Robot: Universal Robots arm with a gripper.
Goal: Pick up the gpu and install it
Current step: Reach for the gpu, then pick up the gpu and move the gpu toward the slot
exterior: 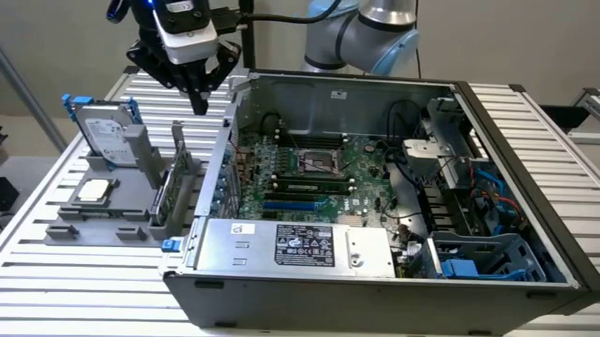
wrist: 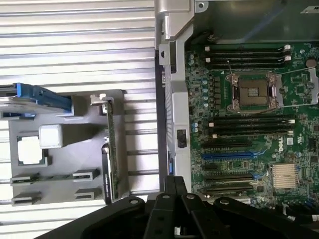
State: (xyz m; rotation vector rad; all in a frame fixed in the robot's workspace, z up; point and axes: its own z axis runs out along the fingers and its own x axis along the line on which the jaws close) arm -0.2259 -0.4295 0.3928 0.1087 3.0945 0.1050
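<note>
The end effector (exterior: 199, 104) (wrist: 170, 185) hangs empty, its fingers pressed together, by the case (exterior: 310, 309) wall. The gpu (exterior: 174, 184) (wrist: 110, 149) stands on edge in the holder (exterior: 103, 210) on the bench (exterior: 56, 281), lower and well apart. The wrist view shows its green board edge-on from above. The exterior view shows its side.

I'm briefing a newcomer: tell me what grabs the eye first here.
The open computer case dominates, its green motherboard laid bare. At the exterior view's left, the black pincer hangs above a grey holder where the gpu stands on edge beside a blue-railed hard drive.
</note>
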